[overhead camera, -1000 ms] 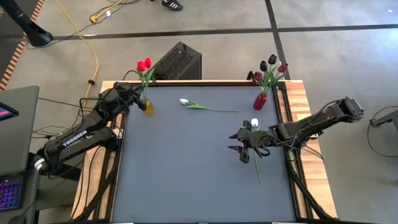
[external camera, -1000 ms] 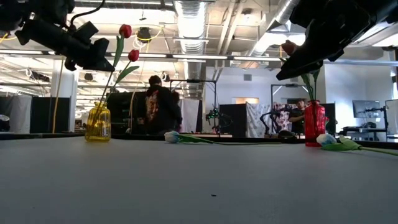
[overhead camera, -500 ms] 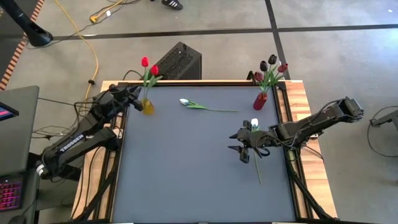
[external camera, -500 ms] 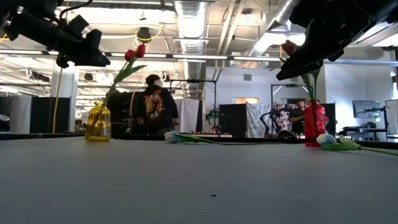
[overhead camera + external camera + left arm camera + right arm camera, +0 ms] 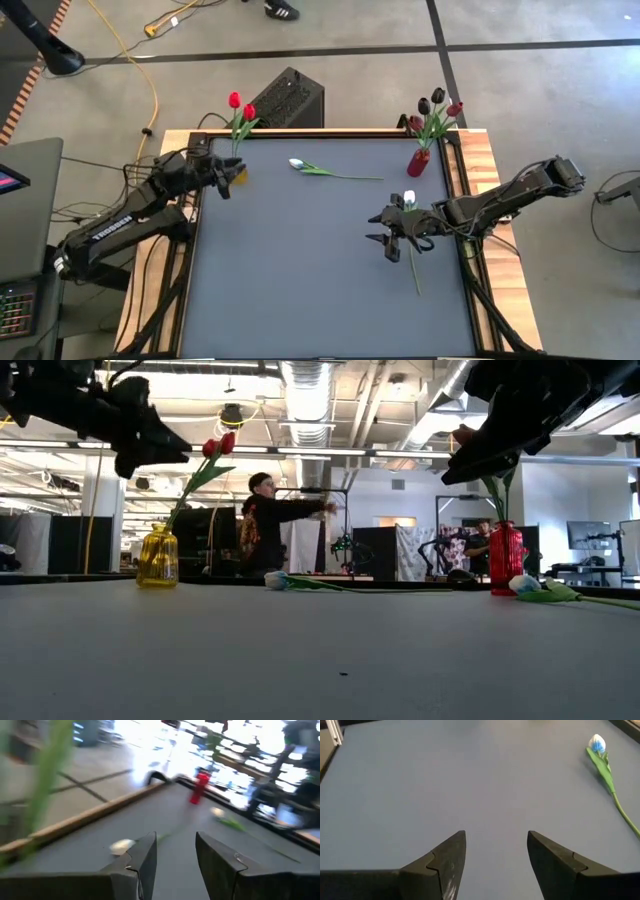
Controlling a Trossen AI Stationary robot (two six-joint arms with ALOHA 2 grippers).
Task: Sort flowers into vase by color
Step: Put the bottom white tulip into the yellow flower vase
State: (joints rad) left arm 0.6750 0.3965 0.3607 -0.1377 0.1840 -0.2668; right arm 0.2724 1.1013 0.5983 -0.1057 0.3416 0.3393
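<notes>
My table (image 5: pixel 300 260) is a dark grey mat edged in wood. At eleven o'clock stands the yellow vase (image 5: pixel 238 172), at one o'clock the red vase (image 5: pixel 418 162). One white tulip (image 5: pixel 325 170) lies at twelve, another (image 5: pixel 411 235) at three.

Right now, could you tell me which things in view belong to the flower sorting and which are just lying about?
Job: red tulips in yellow vase; dark tulips in red vase; two white tulips on the table.

Lying about: black box, yellow cable.
</notes>
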